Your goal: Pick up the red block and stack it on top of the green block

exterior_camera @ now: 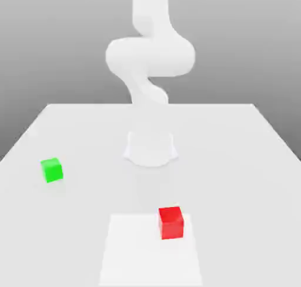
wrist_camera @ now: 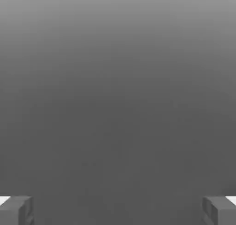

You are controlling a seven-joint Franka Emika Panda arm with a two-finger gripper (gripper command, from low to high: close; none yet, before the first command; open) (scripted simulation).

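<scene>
Green block (exterior_camera: 52, 170) sits on the white table (exterior_camera: 235, 162) at the exterior view's left, well apart from everything else. White Panda arm (exterior_camera: 150, 56) stands mid-table, folded up above its base. Red block (exterior_camera: 171, 222) rests right of centre, near the front edge. Gripper (wrist_camera: 118, 210): jaws wide apart, fingertips (wrist_camera: 16, 210) at opposite edges of the hand view, nothing between them.

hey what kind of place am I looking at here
Most likely a simulated robot test bench, not a real room: a plain white table against a blank grey backdrop, a featureless white arm, and just a red block and a green block lying apart on it.
</scene>
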